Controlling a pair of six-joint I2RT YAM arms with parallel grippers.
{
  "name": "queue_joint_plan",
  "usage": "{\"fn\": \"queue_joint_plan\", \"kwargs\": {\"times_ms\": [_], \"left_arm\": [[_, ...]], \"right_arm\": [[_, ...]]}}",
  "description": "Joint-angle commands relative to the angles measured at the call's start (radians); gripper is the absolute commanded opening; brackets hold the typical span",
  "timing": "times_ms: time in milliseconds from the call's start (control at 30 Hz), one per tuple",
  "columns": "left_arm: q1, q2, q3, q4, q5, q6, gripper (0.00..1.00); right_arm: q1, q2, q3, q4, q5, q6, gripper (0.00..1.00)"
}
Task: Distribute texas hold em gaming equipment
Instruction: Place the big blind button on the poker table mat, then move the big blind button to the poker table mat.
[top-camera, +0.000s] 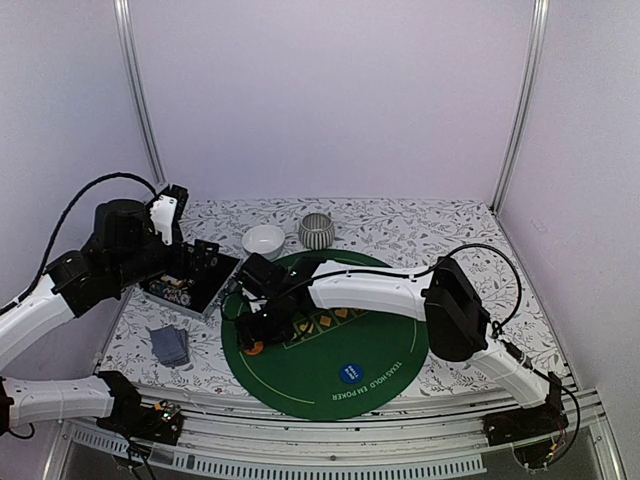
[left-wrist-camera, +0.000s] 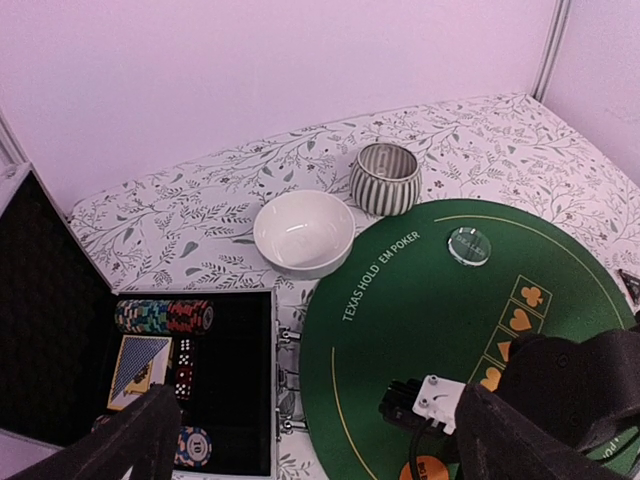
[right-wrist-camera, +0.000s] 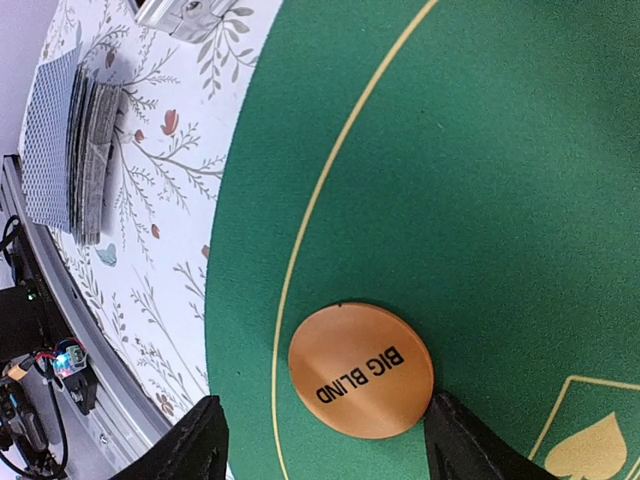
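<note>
The orange disc (right-wrist-camera: 361, 370), marked "BIG BLIND", lies on the green mat (left-wrist-camera: 410, 320) lettered "TEXAS HOLD'EM POKER", between the right gripper's (right-wrist-camera: 325, 405) parted fingers. The card stack (right-wrist-camera: 75, 140) lies off the mat nearby. The left gripper (left-wrist-camera: 318, 400) gapes wide near the open chip case (left-wrist-camera: 235, 370).

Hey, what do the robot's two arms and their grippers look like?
The left arm and right arm are smooth white tubes joined by bulky black joints, each with a thin black cable looping off it. The left gripper and right gripper each have two dark, tapering fingers.
</note>
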Motion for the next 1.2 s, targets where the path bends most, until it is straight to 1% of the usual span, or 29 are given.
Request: {"fn": "queue_joint_plan", "kwargs": {"times_ms": [0, 100, 167, 333, 433, 533, 667, 733, 833, 967, 1167], "left_arm": [[0.014, 0.009, -0.013, 0.022, 0.003, 0.011, 0.98], [0.018, 0.015, -0.014, 0.024, 0.0, 0.011, 0.98], [0.019, 0.017, -0.016, 0.024, 0.004, 0.01, 0.98], [0.022, 0.044, -0.02, 0.038, 0.054, 0.02, 0.98], [0.02, 0.083, -0.012, 0.029, 0.138, 0.012, 0.97], [0.008, 0.135, 0.02, -0.016, 0.205, -0.039, 0.88], [-0.058, 0.187, 0.001, -0.042, 0.22, -0.152, 0.74], [-0.104, 0.21, -0.028, -0.027, 0.213, -0.211, 0.7], [-0.168, 0.261, -0.065, 0.004, 0.189, -0.289, 0.65], [-0.225, 0.345, -0.078, 0.006, 0.157, -0.353, 0.63], [-0.281, 0.467, -0.087, -0.005, 0.109, -0.428, 0.61]], "right_arm": [[0.006, 0.015, 0.005, 0.017, -0.026, -0.037, 0.71], [0.003, -0.042, -0.016, 0.022, -0.012, -0.052, 0.73], [0.003, -0.109, -0.074, 0.035, 0.024, -0.068, 0.74], [-0.026, -0.334, -0.279, 0.082, 0.115, -0.097, 0.78], [-0.05, -0.472, -0.42, 0.092, 0.188, -0.104, 0.8], [-0.074, -0.58, -0.576, 0.093, 0.224, -0.09, 0.8], [-0.087, -0.692, -0.764, 0.103, 0.254, -0.062, 0.81], [-0.088, -0.732, -0.841, 0.111, 0.259, -0.047, 0.81], [-0.09, -0.778, -0.911, 0.132, 0.254, -0.032, 0.81], [-0.092, -0.797, -0.956, 0.139, 0.26, -0.039, 0.81], [-0.099, -0.816, -1.008, 0.146, 0.278, -0.049, 0.82]]}}
